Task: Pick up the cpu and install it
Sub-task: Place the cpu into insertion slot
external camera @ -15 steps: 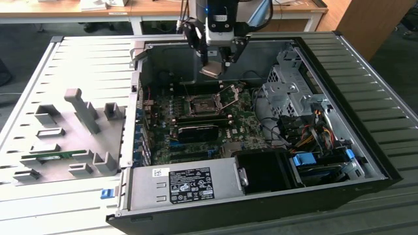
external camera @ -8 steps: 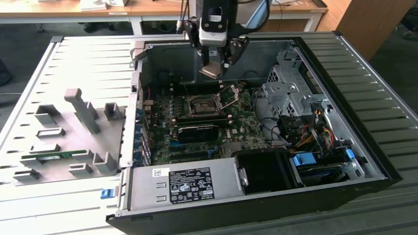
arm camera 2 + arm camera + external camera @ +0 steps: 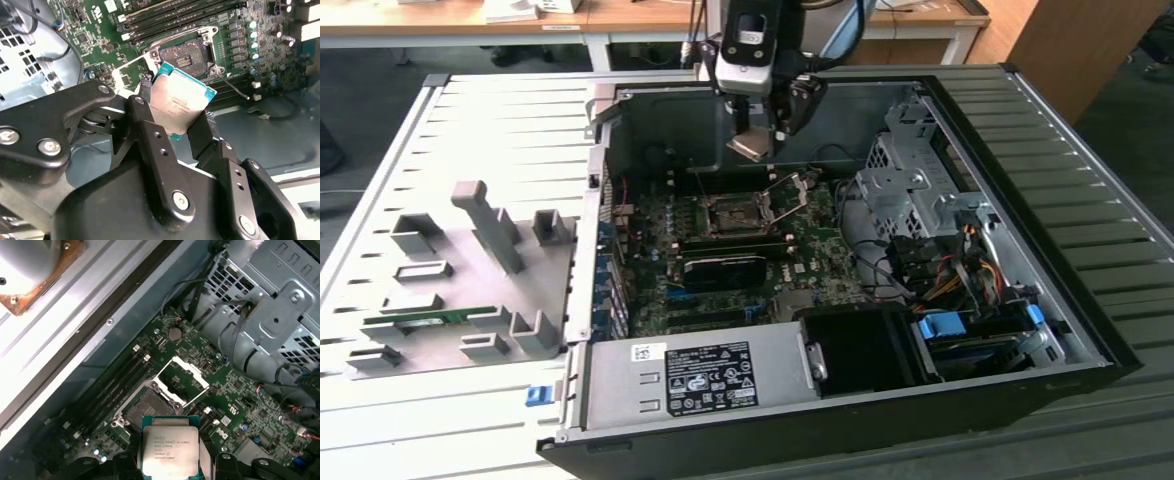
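My gripper (image 3: 750,143) hangs inside the open computer case, above the motherboard, shut on the cpu (image 3: 749,146). The cpu is a flat square chip with a silver top and a teal edge, seen as the cpu (image 3: 181,105) and the cpu (image 3: 170,451) in both wrist views, pinched between two black fingers (image 3: 150,135). Below it lies the motherboard socket (image 3: 730,213), open, with its metal frame and lever (image 3: 790,196) swung up. The socket (image 3: 190,55) also shows in the second wrist view and the socket (image 3: 148,407) in the first. The cpu hangs clear above the socket, not touching it.
The case's walls (image 3: 607,200) surround the board. A drive cage and cable bundle (image 3: 927,200) stand at the exterior view's right, a power supply (image 3: 700,375) at the front. A grey fixture tray (image 3: 454,280) holding a green memory stick (image 3: 427,320) lies at the exterior view's left.
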You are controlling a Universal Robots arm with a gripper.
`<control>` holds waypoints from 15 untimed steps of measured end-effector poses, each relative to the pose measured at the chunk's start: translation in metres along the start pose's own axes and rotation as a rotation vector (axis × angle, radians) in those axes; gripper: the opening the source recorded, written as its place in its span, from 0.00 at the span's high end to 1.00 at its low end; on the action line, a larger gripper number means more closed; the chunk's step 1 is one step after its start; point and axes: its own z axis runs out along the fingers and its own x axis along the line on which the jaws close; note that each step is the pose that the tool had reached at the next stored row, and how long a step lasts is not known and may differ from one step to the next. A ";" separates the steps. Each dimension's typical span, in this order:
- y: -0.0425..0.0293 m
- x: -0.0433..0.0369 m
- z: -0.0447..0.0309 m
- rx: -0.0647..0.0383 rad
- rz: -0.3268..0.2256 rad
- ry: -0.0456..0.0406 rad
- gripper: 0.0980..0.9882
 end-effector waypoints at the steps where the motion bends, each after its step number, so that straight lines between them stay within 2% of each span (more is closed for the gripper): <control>1: 0.0000 0.0001 0.0002 0.000 0.013 -0.0007 0.50; 15: 0.0010 0.0013 0.0018 0.004 0.174 -0.0094 0.50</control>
